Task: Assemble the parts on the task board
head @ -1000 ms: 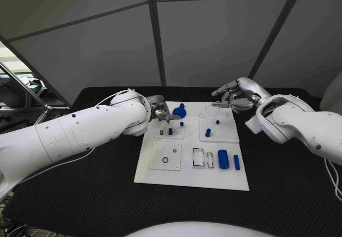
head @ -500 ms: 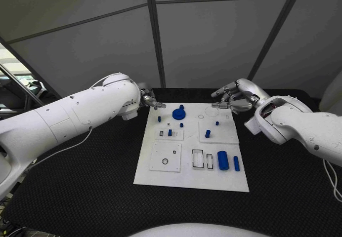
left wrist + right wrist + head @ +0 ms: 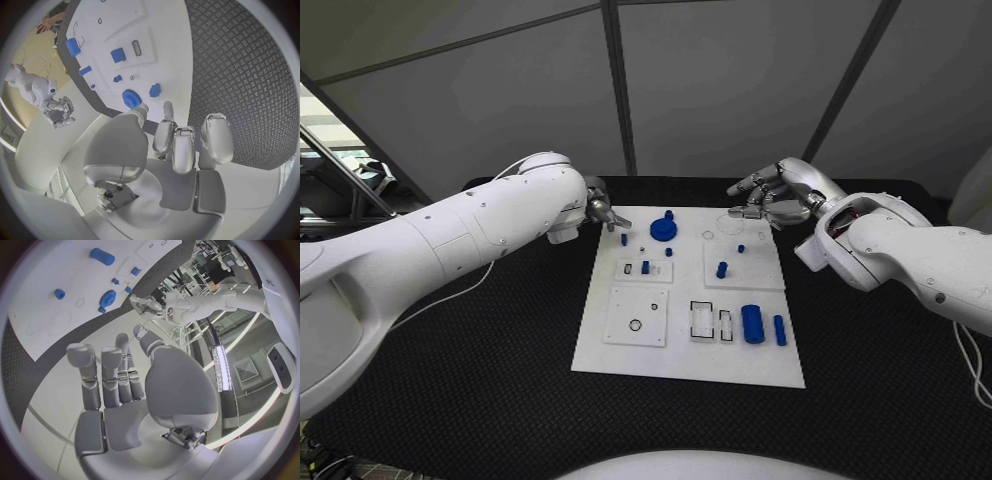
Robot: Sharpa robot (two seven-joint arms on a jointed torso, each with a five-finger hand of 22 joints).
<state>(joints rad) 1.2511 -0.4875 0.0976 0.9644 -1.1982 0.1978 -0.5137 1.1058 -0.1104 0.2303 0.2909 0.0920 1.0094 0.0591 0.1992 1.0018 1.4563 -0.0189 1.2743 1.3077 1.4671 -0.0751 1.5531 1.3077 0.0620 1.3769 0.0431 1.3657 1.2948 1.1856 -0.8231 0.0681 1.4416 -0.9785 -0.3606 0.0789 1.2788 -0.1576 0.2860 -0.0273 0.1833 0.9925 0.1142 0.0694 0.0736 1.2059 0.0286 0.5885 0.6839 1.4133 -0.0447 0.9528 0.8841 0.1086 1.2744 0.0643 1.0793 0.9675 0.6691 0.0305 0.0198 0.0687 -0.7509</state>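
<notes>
- white board [image 3: 625, 355] lies in the middle of the black table [image 3: 473, 400], with blue parts on it.
- blue gear [image 3: 662, 230] sits near the board's far edge, a small peg [image 3: 623, 239] just beside it toward the left hand.
- a peg [image 3: 721, 269] stands on the far right plate; a thick cylinder [image 3: 751, 323] and a thin one [image 3: 779, 329] lie side by side near the right edge.
- left hand [image 3: 602, 210] hangs off the board's far left corner, near the gear, fingers apart and holding nothing.
- right hand [image 3: 769, 198] hovers over the far right corner, fingers loosely curled and apart, nothing in them.
</notes>
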